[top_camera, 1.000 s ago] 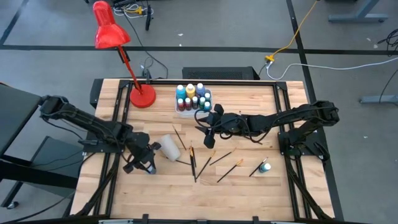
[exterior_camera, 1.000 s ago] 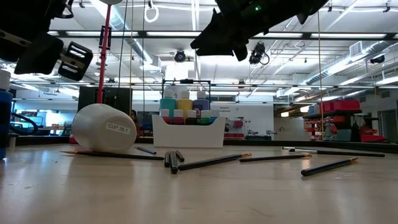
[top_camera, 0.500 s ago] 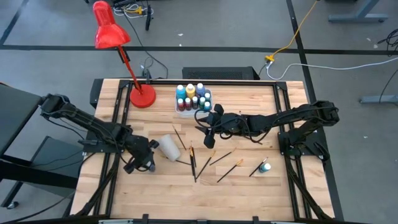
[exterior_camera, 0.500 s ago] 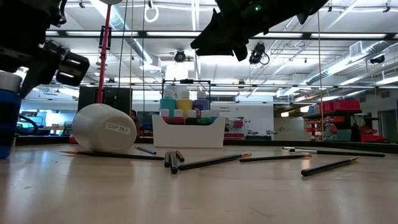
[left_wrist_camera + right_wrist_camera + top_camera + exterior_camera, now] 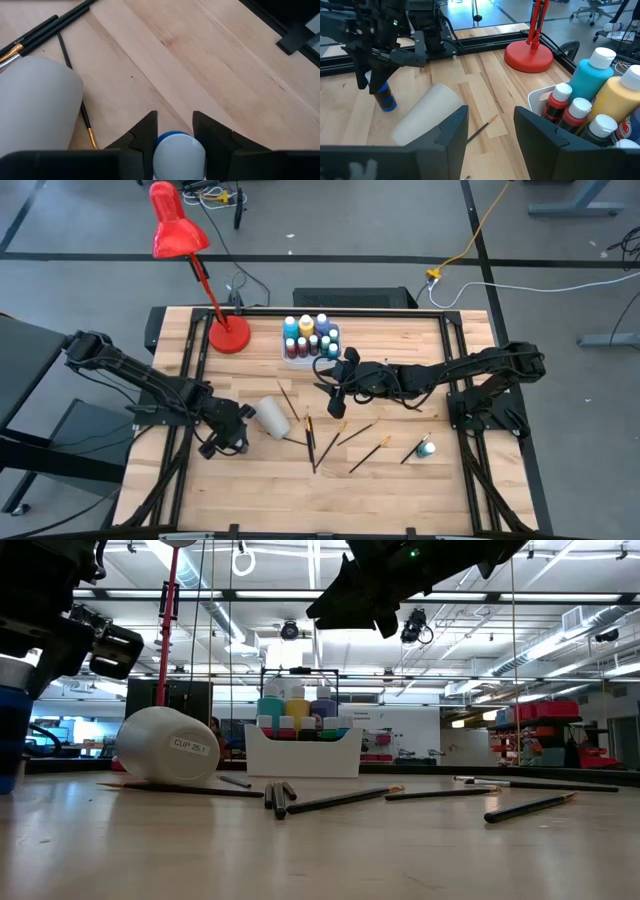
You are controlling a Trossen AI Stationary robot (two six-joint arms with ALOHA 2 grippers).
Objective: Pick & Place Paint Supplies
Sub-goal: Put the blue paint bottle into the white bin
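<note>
The small blue bottle (image 5: 172, 155) with its white cap stood upright on the tabletop (image 5: 400, 480) near the left edge, just beside the white cup (image 5: 272, 418) that lay on its side. Your left gripper (image 5: 172, 131) was down over it, one finger on each side of the cap; the jaws were close around the bottle, and they already pressed it, so you should count it as held. I judge this bottle to be light and stiff, with smooth plastic sides that can slip, and being narrow and tall it can tip easily; take it low on the body under the cap, not on the cap itself, and close firmly but not hard. Several thin paintbrushes (image 5: 309, 442) lay scattered in the middle of the tabletop, some crossing each other, and one passed partly under the cup. They would be light and rigid, but so flat on the wood that you need to pinch them across the handle near the middle. One more small bottle (image 5: 427, 447) stood alone near the right edge. The white tray (image 5: 540, 97) at the far side carried the other bottles, teal, yellow and dark ones, near the base of the red lamp (image 5: 228, 335). Your right gripper (image 5: 490, 125) hung above the tabletop just in front of that tray, jaws released and with nothing between them.
</note>
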